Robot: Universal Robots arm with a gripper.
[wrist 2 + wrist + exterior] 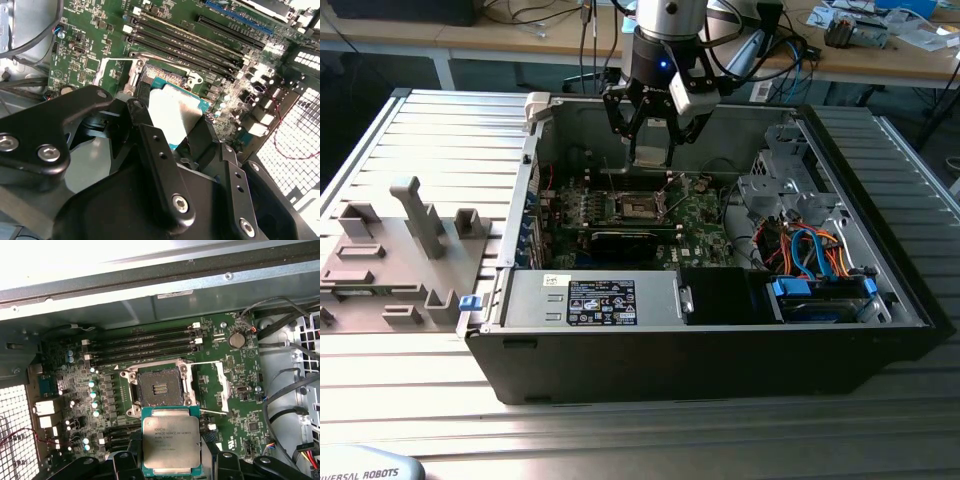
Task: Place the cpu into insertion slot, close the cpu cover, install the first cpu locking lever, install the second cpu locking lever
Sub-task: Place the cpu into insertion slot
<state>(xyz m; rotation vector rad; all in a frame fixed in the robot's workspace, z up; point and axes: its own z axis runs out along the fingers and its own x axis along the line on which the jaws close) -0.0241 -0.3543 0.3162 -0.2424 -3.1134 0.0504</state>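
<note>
The cpu (171,442), silver top showing, is pinched by its edges in the gripper (652,148). It hangs above the motherboard (240,410), near the open insertion slot (160,387) (mid-board). The cpu cover (223,385) is swung open beside the slot.

Exterior view sits high and out front, looking down into the open computer case (720,345) from a middling distance, with the arm at the far side. First wrist view rides close, facing almost straight down on the motherboard (235,390), the cpu (171,442) in the foreground and the insertion slot (159,386) just beyond. Second wrist view is closer still, peering slantwise past the black links of the gripper (172,131). Both wrist views share the slot and the memory slots (145,342); the exterior view catches that same slot, small, mid-case
</note>
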